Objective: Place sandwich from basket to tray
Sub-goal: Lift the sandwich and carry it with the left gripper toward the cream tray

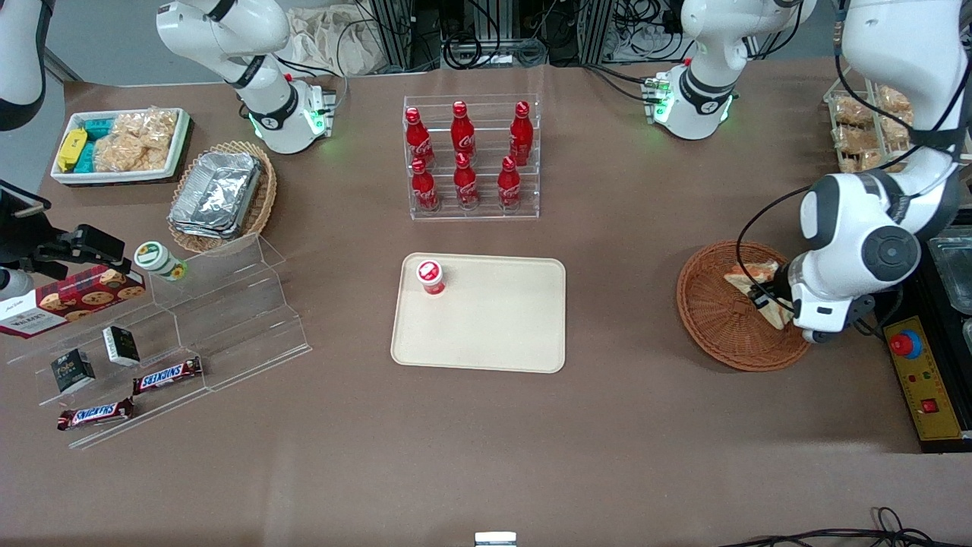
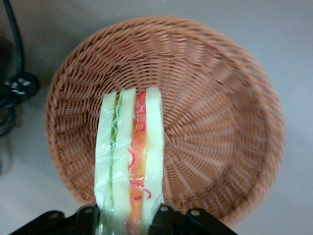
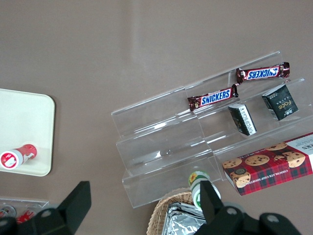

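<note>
Front view: brown table [image 1: 486,441] under everything. Left arm [image 1: 866,251] bent low over the working arm's end of it, wrist tipped down above the basket [image 1: 714,319].

Next in size, tray [image 1: 493,327], flat at mid-table, nearer the camera than the bottle rack [image 1: 472,156]. Six red bottles upright in that rack, in two rows. Clear steps [image 1: 228,319] toward the parked arm's end, nearer the camera than the white bin [image 1: 114,176] and the oval basket [image 1: 262,205] of foil containers.

Basket round and shallow, toward the working arm's end, well apart from the tray. Gripper [image 1: 771,296] down inside its rim, on the half nearest the arm.

Sandwich [image 1: 748,275] in the basket area, pale wedge partly covered by the gripper. Hard to tell from here whether touching the weave or raised just above it.

Wrist view: basket [image 2: 220,122] seen from above, weave bare apart from the sandwich [image 2: 129,156]. Wedge stood on edge, filling edge facing the camera: green strip, then orange-red strip, between pale bread layers. Gripper [image 2: 128,218] clamped on it, one of the fingers [image 2: 164,215] pressed to each outer bread face.

Smaller things: cookie box [image 1: 72,298] tilted on the top step; red-capped cup [image 1: 430,276] lying on the tray, in the corner nearest the steps and the rack; green-lidded jar [image 1: 159,260] beside the oval basket; two chocolate bars [image 1: 167,374] on the lowest steps.
</note>
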